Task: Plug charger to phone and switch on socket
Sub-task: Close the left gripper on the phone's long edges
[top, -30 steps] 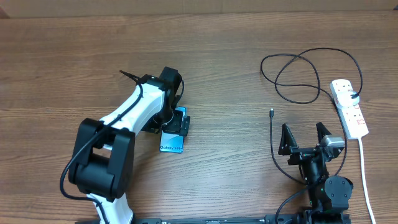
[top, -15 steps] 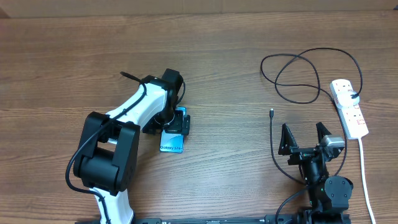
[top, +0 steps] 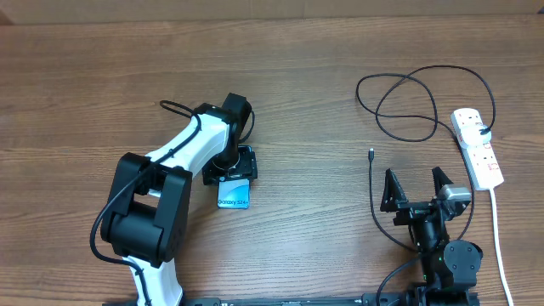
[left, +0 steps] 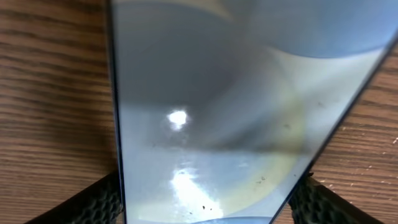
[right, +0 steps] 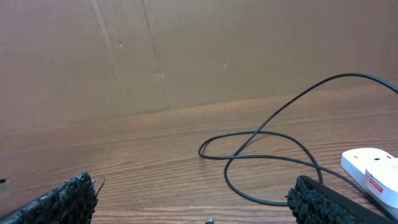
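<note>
Left of the counter's [top: 76, 76] middle, the left arm reaches out from the near edge and its gripper [top: 231, 166] sits low over the far end of the phone [top: 234, 200]. The phone lies flat with its screen up, and its near end with the printed text shows clear of the gripper. In the left wrist view the screen [left: 211, 112] fills the middle of the frame. The gripper's black fingers [left: 93, 205] stand against both long edges with no gap to be seen, and the gripper is closing across the phone's width.

Toward the right half, the charger [top: 371, 183] runs from the near edge away from the robot. Its small connector tip [top: 371, 153] lies free on the wood, well apart from the phone. Its loops lie farther out toward the far right corner.

The right gripper [top: 415, 178] rests by the near edge just beside that cable, jaws spread wide and empty.

Along the right edge lies the socket [top: 478, 149], its white cord [top: 497, 229] trailing to the near edge.
</note>
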Controlling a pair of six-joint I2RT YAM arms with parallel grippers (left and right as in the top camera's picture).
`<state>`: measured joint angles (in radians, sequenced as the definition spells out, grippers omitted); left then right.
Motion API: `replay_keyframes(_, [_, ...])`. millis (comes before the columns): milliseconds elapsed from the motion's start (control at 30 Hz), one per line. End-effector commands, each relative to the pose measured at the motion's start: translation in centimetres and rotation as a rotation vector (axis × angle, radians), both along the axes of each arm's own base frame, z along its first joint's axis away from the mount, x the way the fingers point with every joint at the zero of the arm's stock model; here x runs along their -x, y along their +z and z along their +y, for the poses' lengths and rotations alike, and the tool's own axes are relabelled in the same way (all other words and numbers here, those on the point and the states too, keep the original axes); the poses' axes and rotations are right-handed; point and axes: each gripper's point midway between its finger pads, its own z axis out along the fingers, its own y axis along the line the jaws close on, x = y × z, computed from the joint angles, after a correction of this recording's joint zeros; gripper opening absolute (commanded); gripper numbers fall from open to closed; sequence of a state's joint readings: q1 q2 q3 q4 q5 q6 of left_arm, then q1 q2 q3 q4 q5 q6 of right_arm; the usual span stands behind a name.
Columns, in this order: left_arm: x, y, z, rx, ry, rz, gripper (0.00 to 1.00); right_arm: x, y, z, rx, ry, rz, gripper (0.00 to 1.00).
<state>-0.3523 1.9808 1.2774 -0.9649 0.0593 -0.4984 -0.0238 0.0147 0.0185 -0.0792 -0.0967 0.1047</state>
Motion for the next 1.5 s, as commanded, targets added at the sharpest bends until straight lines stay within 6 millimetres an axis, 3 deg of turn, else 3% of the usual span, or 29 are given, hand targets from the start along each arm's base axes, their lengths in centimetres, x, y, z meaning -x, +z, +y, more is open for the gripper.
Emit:
replay_keyframes(0, [-0.1, -0.5, 0.2, -0.028, 0.05, 0.006, 0.73, 0.0, -0.1, -0.1, -0.007, -0.007, -0.006, 1.0])
replay_keyframes(167, [-0.2, -0.5, 0.2, -0.037, 0.143, 0.006, 0.75, 0.0, -0.1, -0.1, -0.007, -0.007, -0.006, 1.0])
replay_keyframes(300, [-0.2, -0.5, 0.2, -0.04, 0.146, 0.003, 1.0, 0.0, -0.1, -0.1, -0.007, -0.007, -0.006, 1.0])
replay_keyframes(700, [-0.5, -0.6, 0.9, -0.061, 0.01, -0.015, 1.0, 0.0, -0.1, -0.1, -0.007, -0.007, -0.006, 1.0])
replay_keyframes(867, [-0.1, -0.8, 1.0, -0.058, -0.036, -0.002, 0.89, 0.0, -0.1, -0.1, -0.007, -0.007, -0.006, 1.0])
replay_keyframes(1100, [1.2, -1.9, 1.1, -0.049, -0.034, 0.026, 0.83, 0.0, -0.1, -0.1, -0.007, -0.007, -0.006, 1.0])
replay_keyframes(1267, [1.9, -3.0, 0.9, -0.023, -0.03, 0.032, 0.72, 0.0, -0.1, -0.1, -0.006, -0.007, -0.006, 1.0])
replay_keyframes(1367, [1.9, -3.2, 0.8, -0.018, -0.029, 0.029, 0.6, 0.0, -0.1, -0.1, -0.007, -0.007, -0.006, 1.0])
replay_keyframes(1467, [1.8, -3.2, 0.8, -0.016, -0.029, 0.025, 0.57, 0.0, -0.1, -0.1, -0.006, -0.007, -0.006, 1.0])
